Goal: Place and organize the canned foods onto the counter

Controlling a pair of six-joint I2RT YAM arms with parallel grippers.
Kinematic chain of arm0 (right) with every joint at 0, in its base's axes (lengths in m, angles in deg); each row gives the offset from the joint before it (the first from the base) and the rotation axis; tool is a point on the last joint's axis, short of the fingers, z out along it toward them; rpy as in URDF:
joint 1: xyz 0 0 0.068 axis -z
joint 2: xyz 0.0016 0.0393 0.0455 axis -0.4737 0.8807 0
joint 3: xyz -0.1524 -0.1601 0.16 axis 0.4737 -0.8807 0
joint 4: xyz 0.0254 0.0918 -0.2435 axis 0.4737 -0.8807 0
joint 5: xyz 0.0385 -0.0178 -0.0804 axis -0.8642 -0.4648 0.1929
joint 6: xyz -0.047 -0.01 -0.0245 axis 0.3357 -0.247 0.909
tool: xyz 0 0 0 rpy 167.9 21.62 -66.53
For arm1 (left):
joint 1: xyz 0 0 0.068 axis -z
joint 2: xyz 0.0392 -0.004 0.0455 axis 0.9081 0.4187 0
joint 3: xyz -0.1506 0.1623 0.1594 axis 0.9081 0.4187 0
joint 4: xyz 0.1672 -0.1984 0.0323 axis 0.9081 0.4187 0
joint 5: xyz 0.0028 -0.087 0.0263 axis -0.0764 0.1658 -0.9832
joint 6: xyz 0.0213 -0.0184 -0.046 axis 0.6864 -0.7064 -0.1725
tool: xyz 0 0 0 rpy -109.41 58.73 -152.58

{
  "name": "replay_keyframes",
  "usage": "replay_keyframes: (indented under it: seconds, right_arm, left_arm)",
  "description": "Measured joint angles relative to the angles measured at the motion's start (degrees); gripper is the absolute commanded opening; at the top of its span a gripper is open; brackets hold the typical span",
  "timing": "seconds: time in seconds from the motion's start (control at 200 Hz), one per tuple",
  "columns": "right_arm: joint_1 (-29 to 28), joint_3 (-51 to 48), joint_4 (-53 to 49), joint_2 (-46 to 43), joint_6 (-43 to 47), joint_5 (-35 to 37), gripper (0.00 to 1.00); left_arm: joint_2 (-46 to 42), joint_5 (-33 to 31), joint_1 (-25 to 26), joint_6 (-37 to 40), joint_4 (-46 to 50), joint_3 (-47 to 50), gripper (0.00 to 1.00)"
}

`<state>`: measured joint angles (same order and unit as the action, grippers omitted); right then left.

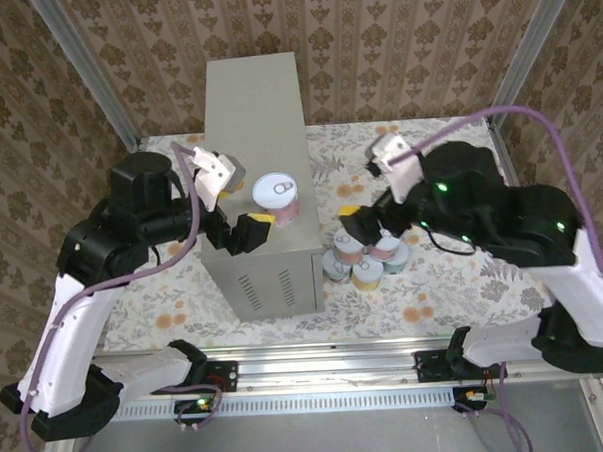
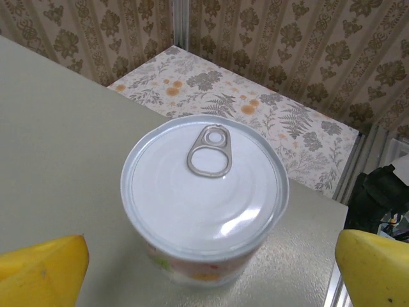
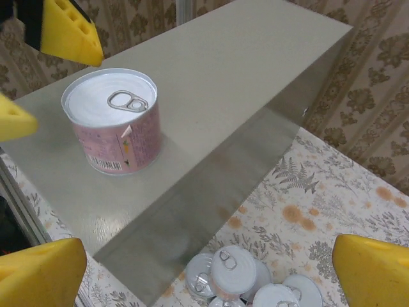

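1. One pink-labelled can (image 1: 276, 199) stands upright on the worktop (image 1: 246, 98), pull-tab lid up. It sits toward the near end of the flat top and close to its right-hand edge.
2. The left claw (image 3: 54, 86) is spread wide and grips nothing. Its yellow fingers (image 2: 41, 272) sit to either side of that can without touching it. From the left wrist, the can is centred in the gap, just ahead of the tips.
3. The right claw (image 3: 208, 272) is also gaping and empty. It hangs above the floral surface (image 1: 434, 280), off the worktop's right side.
4. The remaining cans (image 1: 361, 261) are huddled on the floral surface, right at the foot of the worktop's right wall. They are upright with their white lids up and packed so that they touch. I cannot count them for certain, nor tell whether any rides on top of another.
5. What the next move seems to turn on is that the huddle lies straight below the right claw's open jaws. Each can's axis is vertical, so a downward reach with a finger on either side of one can would suit.
6. The right arm is plainly the nearer one, since the worktop stands between the left arm and the huddle.
7. From the huddle, the worktop's top is up and to the left. There looks to be plenty of bare room behind the pink can, toward the far end.
8. To my eye the tight packing is the snag, because a finger may nudge a neighbouring can. A can on the outside of the huddle looks the easier pick.
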<state>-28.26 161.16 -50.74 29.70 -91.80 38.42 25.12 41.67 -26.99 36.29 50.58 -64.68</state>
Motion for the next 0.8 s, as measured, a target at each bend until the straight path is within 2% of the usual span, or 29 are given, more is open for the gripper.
replay_keyframes:
  seconds: [0.225,0.36,0.525,0.8]
  right_arm:
    - [0.0,-8.26,2.23,-8.52,-1.84,0.09,1.0]
    - [0.0,-11.98,3.5,-10.21,-2.78,0.09,1.0]
    - [-0.04,-16.15,4.85,-11.45,-3.13,0.07,1.0]
    - [-0.04,-20.74,7.91,-12.55,-4.33,-0.15,1.0]
  left_arm:
    - [3.19,-0.09,1.77,-0.42,-2.84,0.66,0.99]
    - [4.7,-0.96,3.21,-0.52,-4.33,0.66,0.9]
    - [5.88,-2.97,3.78,-0.61,-5.07,0.37,0.71]
    - [11.47,-7.37,3.63,0.7,-2.75,-7.02,0.67]
